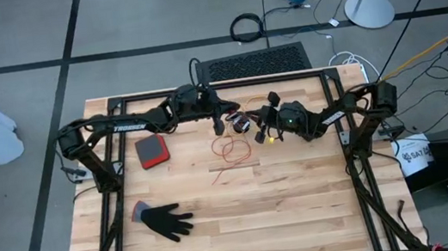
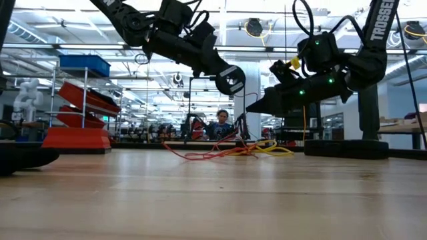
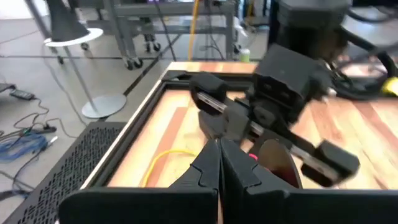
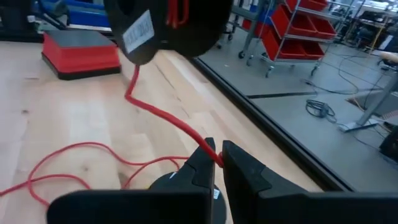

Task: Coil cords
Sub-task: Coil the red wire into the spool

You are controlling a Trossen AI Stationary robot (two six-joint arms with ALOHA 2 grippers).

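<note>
Observed black glove lying near the front of the table, clear of the work. Found loose loops of the orange-red cord spread at mid-table, uncoiled. Noted right gripper pinched shut on that cord just above the loops, probably to keep the strand taut. Noted left gripper close beside it, fingers pressed together, the same cord running up into it; judged as the anchor for winding. Located the black cord coiled on the floor. Recorded red block farther left, untouched.
</note>
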